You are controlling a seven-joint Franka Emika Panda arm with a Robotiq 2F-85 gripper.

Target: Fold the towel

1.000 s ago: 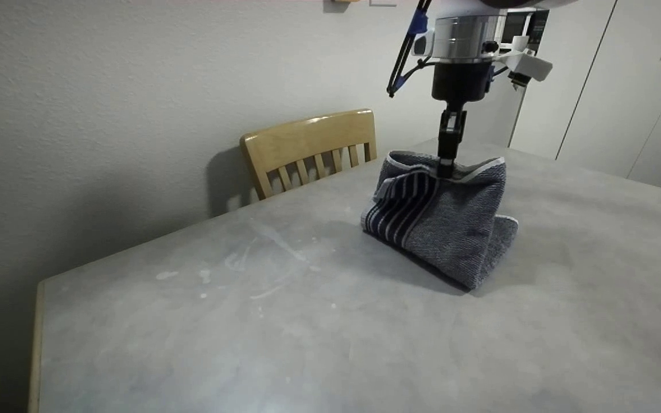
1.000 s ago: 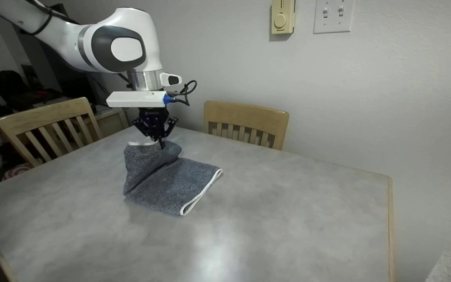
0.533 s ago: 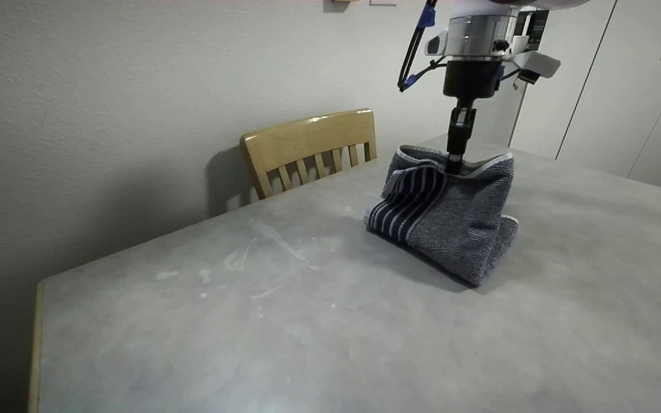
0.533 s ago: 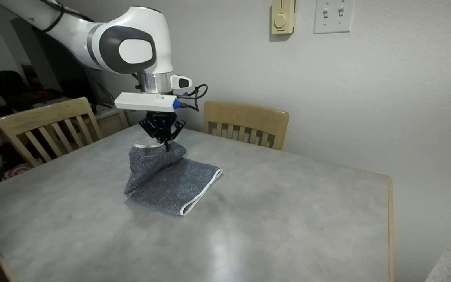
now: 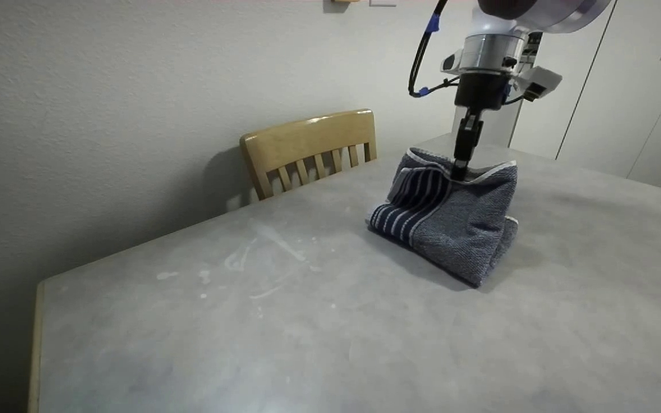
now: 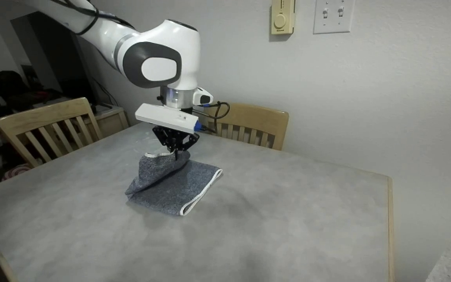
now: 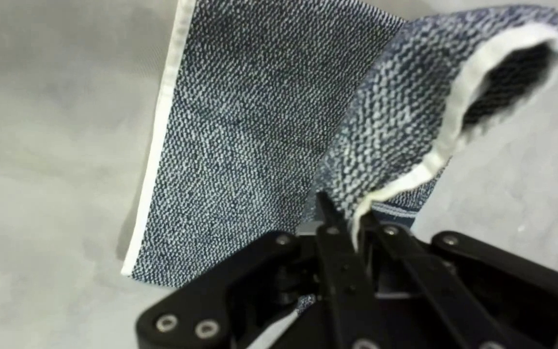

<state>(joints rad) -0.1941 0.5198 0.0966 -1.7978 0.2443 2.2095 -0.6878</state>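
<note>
Pincer [image 6: 176, 155] lower, more tilted, towel flap [image 6: 156, 168] leaning further

My hand [image 5: 459, 172] grips the towel [image 5: 457, 229] by its white edge, the striped flap raised above the bench [image 5: 284, 344]; a chair [image 5: 310, 136] stands between bench and wall [image 5: 118, 103].

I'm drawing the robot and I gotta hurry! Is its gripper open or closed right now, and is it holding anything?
Gripper: closed, holding the towel by its white edge.
</note>
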